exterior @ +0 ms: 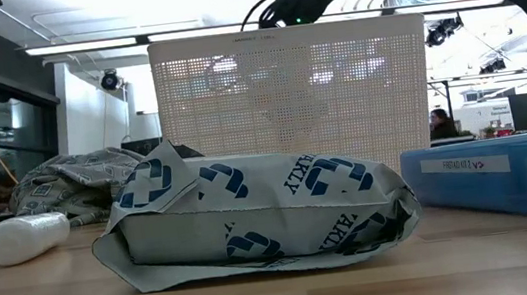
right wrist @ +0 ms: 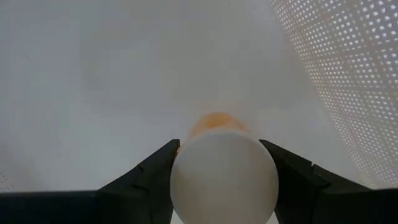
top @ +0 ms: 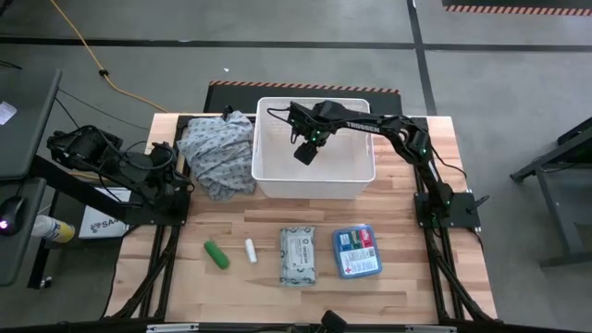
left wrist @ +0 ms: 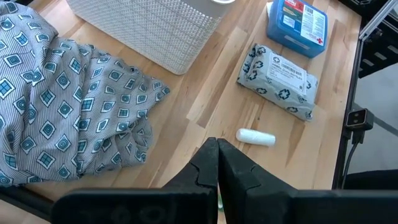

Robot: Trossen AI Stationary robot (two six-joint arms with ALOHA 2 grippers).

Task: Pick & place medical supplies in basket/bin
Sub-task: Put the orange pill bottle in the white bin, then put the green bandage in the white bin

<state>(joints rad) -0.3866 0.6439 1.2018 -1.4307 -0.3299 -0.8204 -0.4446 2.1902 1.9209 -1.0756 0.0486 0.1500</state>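
You have the light wooden plank counter (top: 407,277) carrying everything. At its far middle stands the large white rectangular plastic basket with grid-patterned walls (top: 356,178); in the low view its perforated wall (exterior: 292,89) rises behind the other things. Touching the basket's left wall lies the grey diamond-patterned cloth heap (top: 217,153).

Your right gripper (top: 304,153) hangs inside the basket, over its floor. In the right wrist view its two fingers (right wrist: 152,177) are spread only as wide as the orange white-capped bottle (right wrist: 222,171) and press it on both sides, with the cap end facing the camera and the basket floor beyond.

Along the near part of the counter you see a row, well apart from the right gripper: the blue flat box with a printed label (top: 357,251) at the right, the grey-white flat wipes pack (top: 298,255) just beside it, then the small white tube (top: 251,251), then the small green tube (top: 216,254).

Your left gripper (left wrist: 217,155) waits at the counter's left edge beside the cloth, its fingers pressed together and holding nothing.
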